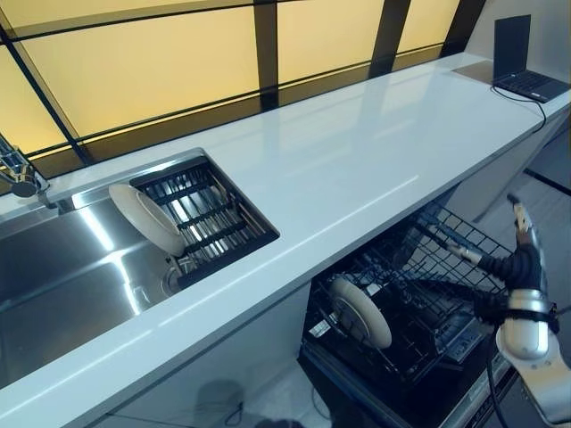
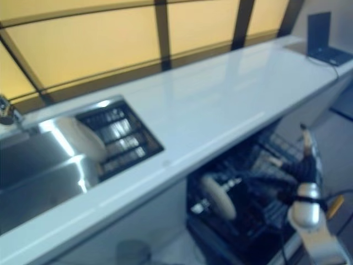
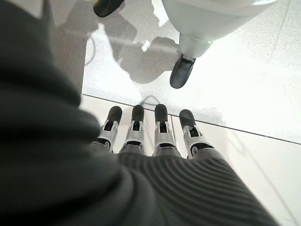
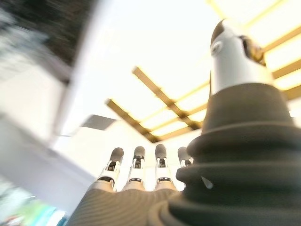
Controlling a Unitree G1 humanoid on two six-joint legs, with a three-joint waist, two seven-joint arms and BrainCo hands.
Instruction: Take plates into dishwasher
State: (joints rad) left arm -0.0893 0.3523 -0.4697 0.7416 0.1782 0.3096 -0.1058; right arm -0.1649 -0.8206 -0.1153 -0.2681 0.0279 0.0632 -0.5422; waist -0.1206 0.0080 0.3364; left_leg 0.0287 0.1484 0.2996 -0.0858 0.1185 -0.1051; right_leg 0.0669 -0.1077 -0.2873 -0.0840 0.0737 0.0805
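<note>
Counter: a long white countertop (image 1: 357,152) runs under the yellow-lit window panels.
Sink: a steel sink (image 1: 62,276) is set into the counter's left end, with a dark slatted rack (image 1: 210,218) in it.
In the sink: a white plate (image 1: 145,218) leans tilted against the rack.
Far end: a black laptop (image 1: 522,62) stands open on the counter.

I see a long white bench (image 1: 357,152) running along a wall of amber-lit window panels (image 1: 152,62) split by dark frames, with a steel sink (image 1: 62,276) set into its left end and a tap (image 1: 20,174) at the edge. A dark laptop (image 1: 522,62) sits open at the far right end of the bench. The floor (image 3: 244,80) below is pale and speckled, with a thin dark seam across it.
</note>
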